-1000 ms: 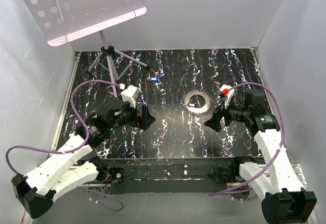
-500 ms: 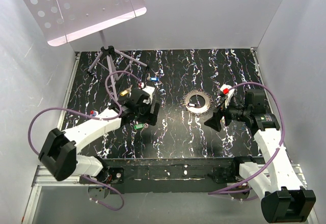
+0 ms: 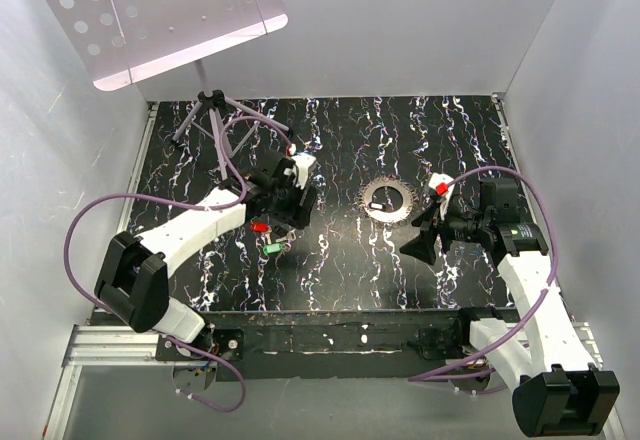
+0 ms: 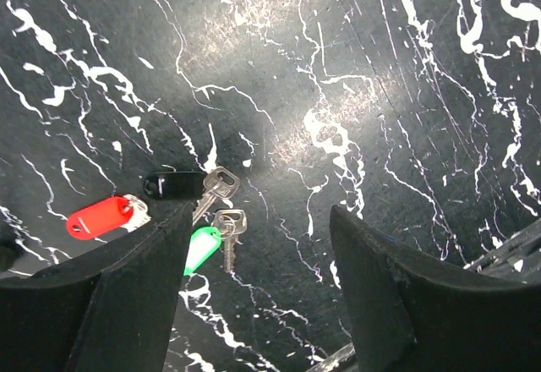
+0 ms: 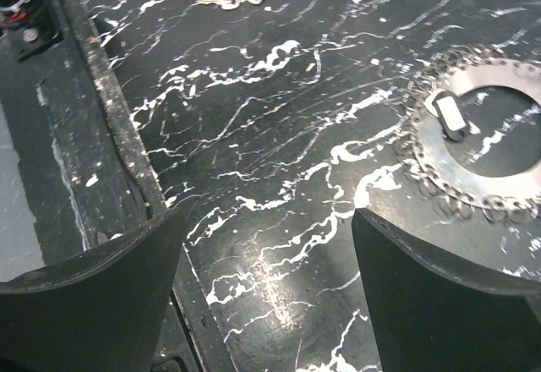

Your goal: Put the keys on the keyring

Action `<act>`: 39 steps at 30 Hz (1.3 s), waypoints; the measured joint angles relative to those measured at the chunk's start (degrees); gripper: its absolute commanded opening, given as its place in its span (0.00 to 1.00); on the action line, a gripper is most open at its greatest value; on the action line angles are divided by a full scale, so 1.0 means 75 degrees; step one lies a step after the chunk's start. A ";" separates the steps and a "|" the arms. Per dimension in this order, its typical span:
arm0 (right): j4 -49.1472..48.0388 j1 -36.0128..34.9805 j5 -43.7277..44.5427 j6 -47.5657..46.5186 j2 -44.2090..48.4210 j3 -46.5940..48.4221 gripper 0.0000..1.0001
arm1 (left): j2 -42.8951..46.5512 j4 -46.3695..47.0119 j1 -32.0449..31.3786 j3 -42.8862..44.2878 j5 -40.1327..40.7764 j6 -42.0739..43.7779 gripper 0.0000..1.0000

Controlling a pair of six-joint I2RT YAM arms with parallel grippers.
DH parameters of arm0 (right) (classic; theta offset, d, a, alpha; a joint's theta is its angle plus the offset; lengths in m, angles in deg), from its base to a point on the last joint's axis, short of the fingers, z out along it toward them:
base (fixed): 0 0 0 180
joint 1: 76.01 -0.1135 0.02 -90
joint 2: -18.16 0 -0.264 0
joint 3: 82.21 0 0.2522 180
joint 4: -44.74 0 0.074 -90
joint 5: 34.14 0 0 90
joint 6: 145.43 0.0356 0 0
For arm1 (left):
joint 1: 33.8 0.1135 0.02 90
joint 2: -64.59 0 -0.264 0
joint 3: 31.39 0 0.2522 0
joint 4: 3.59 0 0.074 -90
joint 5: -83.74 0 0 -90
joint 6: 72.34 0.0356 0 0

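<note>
Three keys lie in a cluster left of centre: one with a red head [image 4: 100,217], one with a black head [image 4: 173,185] and one with a green head [image 4: 201,249], their metal blades [image 4: 228,224] pointing right. My left gripper [image 4: 262,211] hangs open just above the table, and its left finger [image 4: 135,279] is beside the green key, with that key's metal blade between the jaws. From above, the red key [image 3: 260,227] and green key [image 3: 270,247] show beside the left gripper [image 3: 287,218]. The toothed keyring [image 3: 388,200] [image 5: 478,148] carries a white tag [image 5: 448,114]. To the ring's near right, my right gripper [image 5: 270,216] [image 3: 416,241] is open and empty.
A music stand's tripod [image 3: 215,120] stands at the back left under its perforated shelf [image 3: 150,10]. White walls enclose the black marbled table [image 3: 340,260]. The table's front rail [image 5: 110,135] runs on the near side of the right gripper. Purple cables [image 3: 150,200] loop off both arms.
My left arm has come down lower over the keys, its jaws narrowing. The right gripper has narrowed a little.
</note>
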 measured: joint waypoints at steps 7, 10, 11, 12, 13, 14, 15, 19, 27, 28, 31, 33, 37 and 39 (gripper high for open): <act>0.0536 0.0003 -0.0758 -0.1029 -0.0187 -0.0175 0.87 | 0.0006 -0.0586 0.0420 0.0315 -0.0965 0.1215 0.55; 0.0688 0.0096 -0.0880 -0.1174 -0.0233 -0.0175 0.86 | -0.0119 -0.0647 0.0507 0.0323 -0.1437 0.1524 0.53; 0.0699 0.0134 -0.0901 -0.1207 -0.0239 -0.0175 0.86 | -0.0239 -0.0688 0.0577 0.0344 -0.1591 0.1609 0.53; 0.0711 0.0157 -0.0921 -0.1250 -0.0242 -0.0172 0.86 | -0.0385 -0.0720 0.0676 0.0358 -0.1711 0.1661 0.52; 0.0717 0.0175 -0.0927 -0.1271 -0.0251 -0.0172 0.85 | -0.0533 -0.0740 0.0793 0.0364 -0.1807 0.1708 0.52; 0.0720 0.0187 -0.0938 -0.1288 -0.0268 -0.0172 0.85 | -0.0667 -0.0761 0.0895 0.0364 -0.1891 0.1751 0.50; 0.0723 0.0187 -0.0947 -0.1309 -0.0289 -0.0172 0.85 | -0.0764 -0.0784 0.0970 0.0364 -0.1950 0.1775 0.49; 0.0799 0.0192 -0.0950 -0.1317 -0.0388 -0.0166 0.85 | -0.1125 -0.0883 0.1131 0.0399 -0.1990 0.1883 0.42; 0.0950 0.0192 -0.1008 -0.1343 -0.0580 -0.0125 0.84 | -0.1711 -0.1049 0.1110 0.0656 -0.1932 0.2055 0.34; 0.0982 0.0192 -0.1014 -0.1349 -0.0592 -0.0125 0.84 | -0.1757 -0.1058 0.1110 0.0673 -0.1894 0.2069 0.34; 0.1055 0.0192 -0.1037 -0.1373 -0.0627 -0.0125 0.84 | -0.1909 -0.1070 0.1110 0.0711 -0.1769 0.2098 0.34; 0.1067 0.0192 -0.1040 -0.1390 -0.0632 -0.0114 0.84 | -0.1985 -0.1084 0.1107 0.0723 -0.1699 0.2119 0.34; 0.1084 0.0192 -0.1087 -0.1448 -0.0638 -0.0070 0.84 | -0.2081 -0.1113 0.1078 0.0729 -0.1556 0.2139 0.34; 0.1099 0.0192 -0.1116 -0.1480 -0.0653 -0.0047 0.84 | -0.2130 -0.1119 0.1061 0.0731 -0.1507 0.2139 0.34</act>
